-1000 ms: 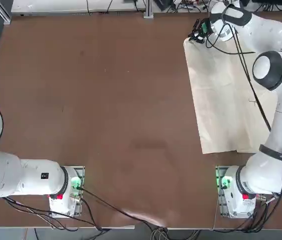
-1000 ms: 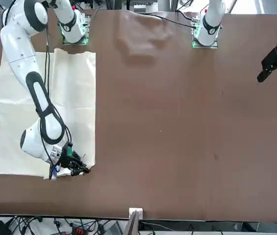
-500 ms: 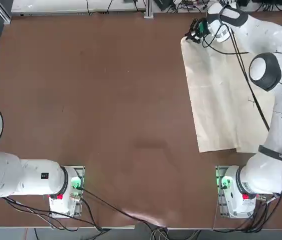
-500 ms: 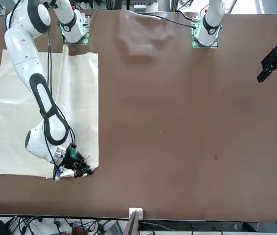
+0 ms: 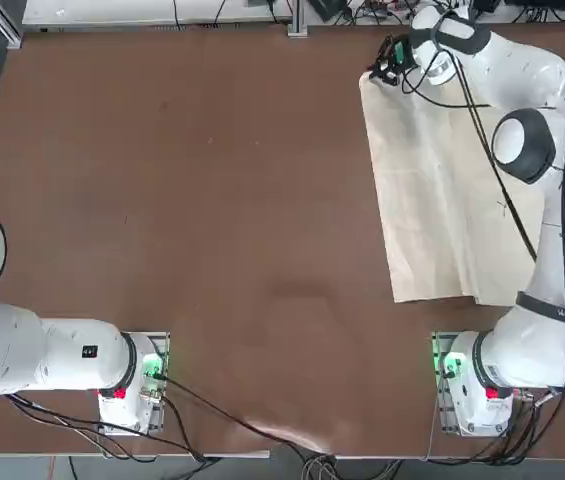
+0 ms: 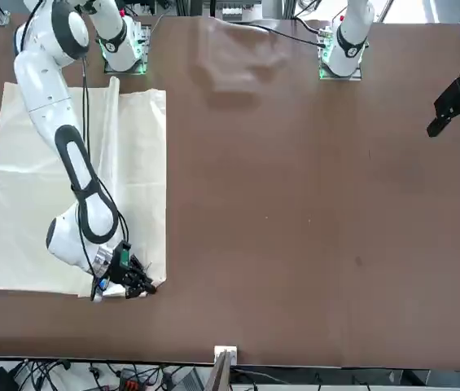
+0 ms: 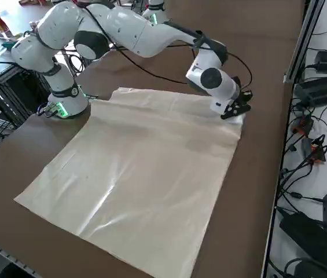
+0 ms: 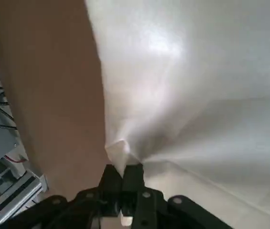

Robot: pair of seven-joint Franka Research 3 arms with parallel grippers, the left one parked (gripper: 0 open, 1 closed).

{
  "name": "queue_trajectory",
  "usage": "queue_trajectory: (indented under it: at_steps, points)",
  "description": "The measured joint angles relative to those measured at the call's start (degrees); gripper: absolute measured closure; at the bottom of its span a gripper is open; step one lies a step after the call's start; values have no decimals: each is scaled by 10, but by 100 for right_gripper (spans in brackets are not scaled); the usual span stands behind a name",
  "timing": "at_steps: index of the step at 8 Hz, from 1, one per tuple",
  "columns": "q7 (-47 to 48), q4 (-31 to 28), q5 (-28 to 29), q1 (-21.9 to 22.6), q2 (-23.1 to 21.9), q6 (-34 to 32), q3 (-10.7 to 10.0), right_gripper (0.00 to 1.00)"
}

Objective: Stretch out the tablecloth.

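Observation:
The cream tablecloth lies on the right part of the brown table, folded over on itself, with faint creases. It also shows in the front view as tablecloth at the left, and in the side view as tablecloth. My right gripper sits at the cloth's far corner, toward the table's middle, shut on that corner. The wrist view shows the gripper with its fingers pressed together on a pinched peak of tablecloth. The same gripper and gripper appear low over the table.
Brown tabletop stretches wide to the left of the cloth. The right arm's base stands just in front of the cloth's near edge. Cables and gear lie beyond the table's far edge.
The gripper has dragged the pinched corner toward the table's middle, and the cloth's free edge has shifted with it. The grip stays shut.

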Motion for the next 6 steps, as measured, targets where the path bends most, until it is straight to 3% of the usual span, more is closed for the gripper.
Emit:
queue_trajectory:
  at_steps: [6]
  points:
    - [24, 1, 33, 37, 1, 6, -3, 98]
